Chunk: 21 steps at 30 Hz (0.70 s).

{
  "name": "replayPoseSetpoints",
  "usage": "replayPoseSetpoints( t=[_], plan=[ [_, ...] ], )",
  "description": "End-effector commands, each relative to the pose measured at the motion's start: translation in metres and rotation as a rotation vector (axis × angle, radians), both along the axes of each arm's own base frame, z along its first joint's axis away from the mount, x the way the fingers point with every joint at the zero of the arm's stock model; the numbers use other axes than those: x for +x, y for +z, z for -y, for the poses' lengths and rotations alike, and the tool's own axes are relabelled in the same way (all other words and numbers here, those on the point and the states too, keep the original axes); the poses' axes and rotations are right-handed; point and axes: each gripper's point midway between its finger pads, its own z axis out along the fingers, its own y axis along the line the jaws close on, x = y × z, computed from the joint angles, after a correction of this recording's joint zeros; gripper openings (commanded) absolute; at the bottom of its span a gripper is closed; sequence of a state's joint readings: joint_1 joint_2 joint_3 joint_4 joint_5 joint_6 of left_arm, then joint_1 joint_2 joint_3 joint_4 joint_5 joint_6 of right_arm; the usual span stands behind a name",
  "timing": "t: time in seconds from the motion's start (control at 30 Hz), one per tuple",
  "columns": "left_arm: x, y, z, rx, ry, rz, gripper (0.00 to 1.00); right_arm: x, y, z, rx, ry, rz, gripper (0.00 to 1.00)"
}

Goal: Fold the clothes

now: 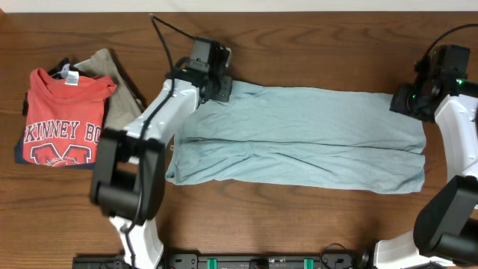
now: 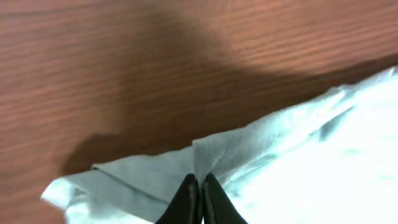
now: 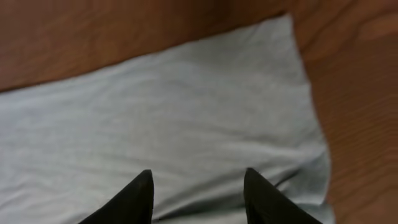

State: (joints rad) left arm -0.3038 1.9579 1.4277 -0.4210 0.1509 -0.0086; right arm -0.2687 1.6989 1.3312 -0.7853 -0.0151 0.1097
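The pale blue-grey garment (image 1: pixel 299 134) lies spread lengthwise across the middle of the wooden table, with a crease running along its length. My left gripper (image 1: pixel 216 88) is at its far left corner and is shut on a pinch of the fabric (image 2: pixel 205 155), its tips (image 2: pixel 200 183) pressed together with cloth between them. My right gripper (image 1: pixel 407 101) is at the garment's far right corner, open, its fingers (image 3: pixel 196 180) spread above the flat fabric (image 3: pixel 186 118) and holding nothing.
A folded red T-shirt with white lettering (image 1: pixel 63 119) lies at the left, over a folded olive-tan garment (image 1: pixel 112 75). Bare wood (image 2: pixel 155 62) lies beyond the garment's far edge. The right arm's base (image 1: pixel 448 224) stands at the front right.
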Motion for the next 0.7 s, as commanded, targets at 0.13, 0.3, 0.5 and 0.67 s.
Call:
replayPoseSetpoints(
  t=[0.13, 0.3, 0.5, 0.67],
  plan=[
    [-0.028, 0.031, 0.009, -0.106, 0.008, -0.086, 0.06, 0.012, -0.012, 0.036, -0.080, -0.149, 0.019, 0.48],
    [-0.045, 0.026, 0.008, -0.110, 0.012, -0.163, 0.06, 0.020, -0.035, 0.052, -0.080, -0.183, 0.008, 0.54],
    [-0.054, 0.021, 0.004, -0.094, 0.017, -0.204, 0.06, 0.024, -0.063, 0.076, -0.067, -0.256, 0.005, 0.59],
    [-0.055, 0.021, 0.004, -0.092, 0.018, -0.211, 0.06, 0.031, -0.070, 0.091, -0.069, -0.288, 0.039, 0.59]
  ],
)
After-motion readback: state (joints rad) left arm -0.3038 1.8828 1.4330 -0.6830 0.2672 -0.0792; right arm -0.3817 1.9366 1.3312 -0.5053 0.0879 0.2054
